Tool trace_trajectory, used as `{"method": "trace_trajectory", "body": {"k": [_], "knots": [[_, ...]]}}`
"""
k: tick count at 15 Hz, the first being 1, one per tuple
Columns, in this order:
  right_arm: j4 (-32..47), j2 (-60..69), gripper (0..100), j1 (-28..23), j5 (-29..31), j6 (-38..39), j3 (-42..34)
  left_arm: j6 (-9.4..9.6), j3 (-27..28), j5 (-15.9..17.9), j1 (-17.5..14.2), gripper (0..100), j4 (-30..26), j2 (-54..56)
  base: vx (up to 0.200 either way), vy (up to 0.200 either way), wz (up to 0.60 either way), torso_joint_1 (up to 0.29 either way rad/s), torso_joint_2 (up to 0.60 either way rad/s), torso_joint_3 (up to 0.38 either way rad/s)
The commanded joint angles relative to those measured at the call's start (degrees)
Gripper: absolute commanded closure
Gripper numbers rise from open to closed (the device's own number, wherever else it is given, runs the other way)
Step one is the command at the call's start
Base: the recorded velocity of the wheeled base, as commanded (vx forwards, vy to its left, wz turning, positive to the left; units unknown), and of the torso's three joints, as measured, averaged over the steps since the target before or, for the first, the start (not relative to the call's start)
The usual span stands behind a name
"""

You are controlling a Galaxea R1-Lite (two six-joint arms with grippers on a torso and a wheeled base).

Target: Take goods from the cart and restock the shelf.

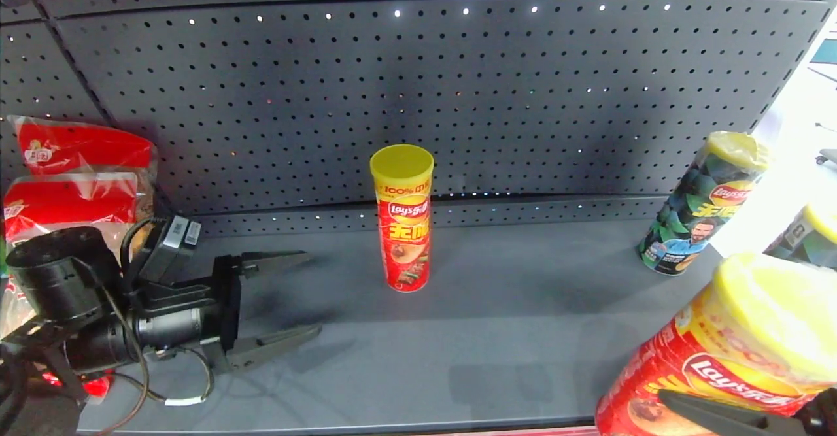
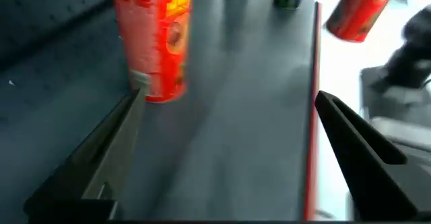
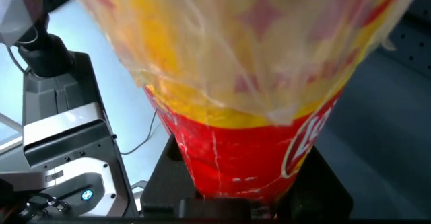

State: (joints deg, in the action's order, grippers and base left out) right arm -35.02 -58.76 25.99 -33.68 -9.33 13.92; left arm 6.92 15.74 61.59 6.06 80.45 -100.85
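Holding a red chip can wrapped in clear film, the held can (image 1: 732,351), your right claw (image 3: 246,204) pinches it around its middle at the near right corner of the scene. It leans, is not yet set down, and in the left wrist view hangs just outside the red front edge of the shelf (image 1: 523,331). On the shelf board, the standing can (image 1: 400,220), red with a yellow lid, is upright near the middle and toward the far panel. A dark-printed can (image 1: 703,204) stands at the far right, with the yellow lid of another can (image 1: 814,227) just beyond it at the right edge. Red snack bags (image 1: 72,181) sit at the far left. Your left claw (image 1: 310,294) lies low over the board with its fingers spread wide and nothing between them, to the left of the standing can and apart from it. By my reading, restocking is partly done: several goods are already placed, and the wide bare stretch between the standing can and the dark-printed can looks like the natural slot for the held can. What remains is to carry it in over the edge, stand it upright and let go.
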Motion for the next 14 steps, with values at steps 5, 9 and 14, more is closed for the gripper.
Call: {"method": "trace_trajectory", "body": {"k": [5, 9, 14], "knots": [[0.0, 0.3, 100, 0.4, 0.0, 0.0, 0.4, 1.60, 14.1, 3.6, 1.8, 0, 0.0, -14.7, 0.000, 0.000, 0.00, 0.000, 0.00, 0.000], [0.0, 0.1, 100, 0.5, 0.0, 0.0, 0.3, 1.51, 23.3, 3.9, 2.9, 0, 0.1, -22.6, 0.000, 0.000, 0.00, 0.000, 0.00, 0.000], [0.0, -0.3, 100, 1.4, 0.1, -0.1, 0.3, -0.16, 35.4, 3.4, 8.4, 0, 0.4, -30.2, 0.000, 0.000, 0.00, 0.000, 0.00, 0.000]]}}
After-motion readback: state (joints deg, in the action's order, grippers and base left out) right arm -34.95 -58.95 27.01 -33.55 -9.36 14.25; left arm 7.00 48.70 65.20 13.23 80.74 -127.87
